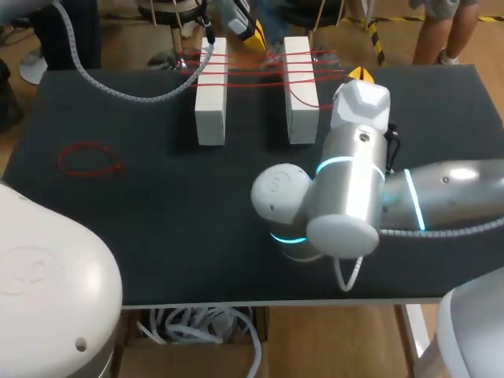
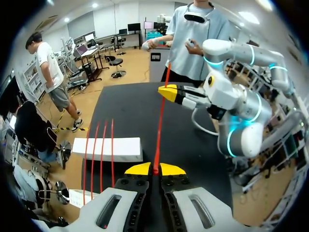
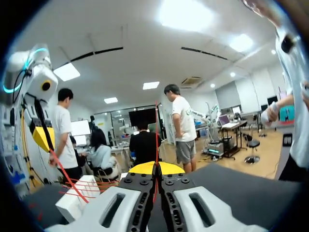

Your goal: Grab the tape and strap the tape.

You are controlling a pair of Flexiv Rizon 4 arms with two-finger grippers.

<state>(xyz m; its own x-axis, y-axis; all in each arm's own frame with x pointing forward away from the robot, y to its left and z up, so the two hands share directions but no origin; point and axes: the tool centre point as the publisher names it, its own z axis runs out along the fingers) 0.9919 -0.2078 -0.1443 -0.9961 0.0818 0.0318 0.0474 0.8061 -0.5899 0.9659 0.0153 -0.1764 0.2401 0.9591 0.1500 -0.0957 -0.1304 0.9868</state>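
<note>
So the red tape (image 1: 252, 71) is already strung in several strands across the tops of the two white blocks (image 1: 210, 110) standing side by side at the far part of the black table (image 1: 157, 228). From the right-hand block one strand runs off toward the right gripper (image 1: 360, 75), which sits just beside that block's far end. The left gripper (image 1: 256, 33) hangs past the far edge, above the gap between the blocks.

In the left wrist view the yellow tips are pinched together on a single strand, and that strand goes straight ahead, taut, to the other arm's gripper. The right wrist view tells the same story: tips closed up tight with a thin red line rising from between them, plus another strand slanting from the left arm's yellow tip down to the blocks.

Off on the left side of the table, well apart from the blocks, a separate red loop (image 1: 89, 159) lies flat with nothing touching it.
</note>
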